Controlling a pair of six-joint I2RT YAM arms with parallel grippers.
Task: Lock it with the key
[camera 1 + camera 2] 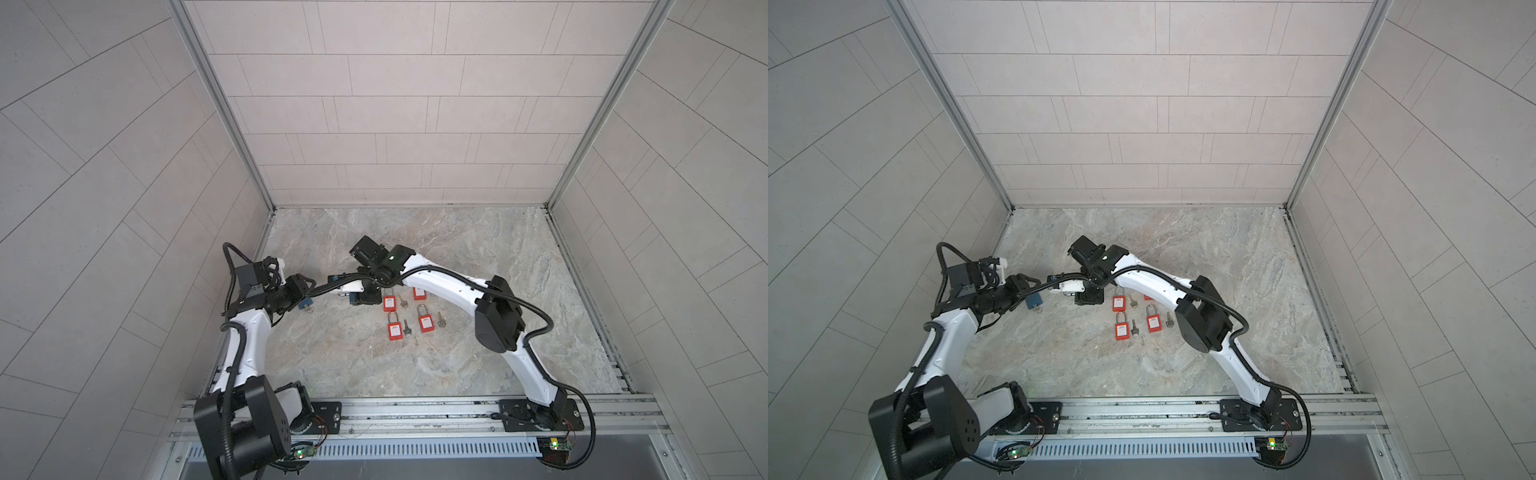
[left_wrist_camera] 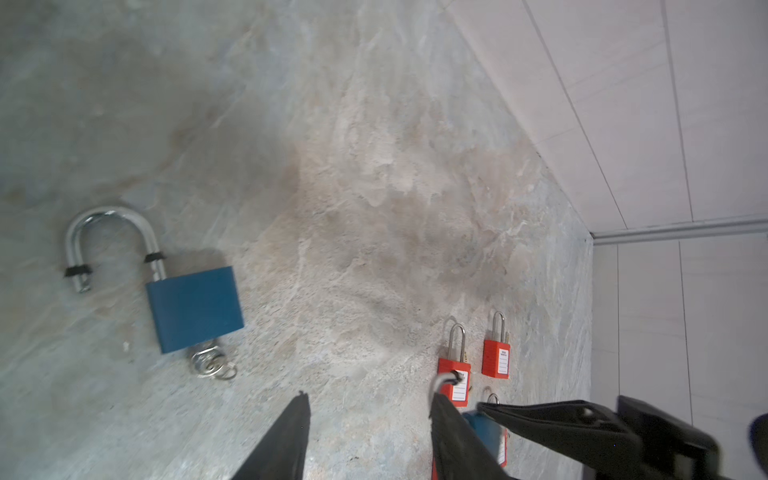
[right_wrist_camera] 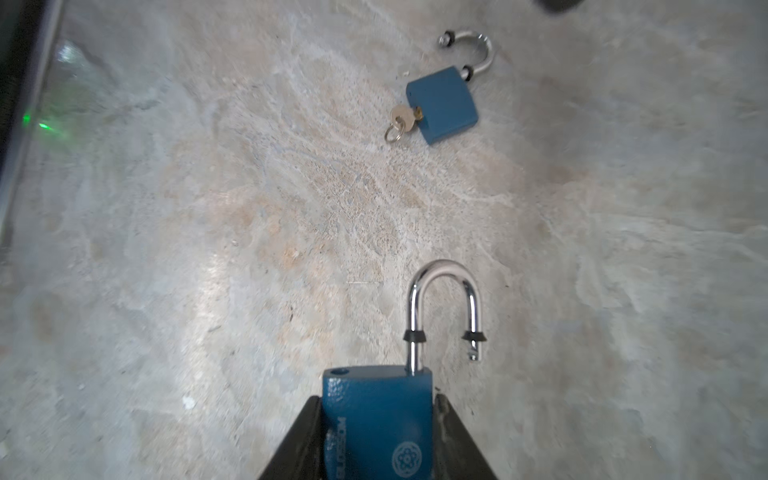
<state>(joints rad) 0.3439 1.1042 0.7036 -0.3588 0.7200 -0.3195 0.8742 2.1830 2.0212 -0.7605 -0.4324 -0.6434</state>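
Note:
My right gripper [image 3: 377, 398] is shut on the body of a blue padlock [image 3: 376, 424]. Its steel shackle [image 3: 444, 299] is open, with the free leg turned away from its hole. No key shows in this padlock. A second blue padlock [image 3: 442, 106] lies on the marble table with its shackle open and a brass key [image 3: 405, 118] with a ring in its keyhole. In the left wrist view that padlock [image 2: 195, 307] lies well off to one side of my left gripper [image 2: 368, 411], which is open and holds nothing. In both top views the grippers [image 1: 305, 287] [image 1: 359, 297] face each other over the left part of the table.
Several red padlocks [image 1: 395, 328] [image 1: 1120, 304] lie to the right of my right gripper, with loose keys [image 1: 406, 326] beside them. Tiled walls close in the table [image 1: 478, 257] on three sides. A metal rail [image 1: 415, 409] runs along the front edge.

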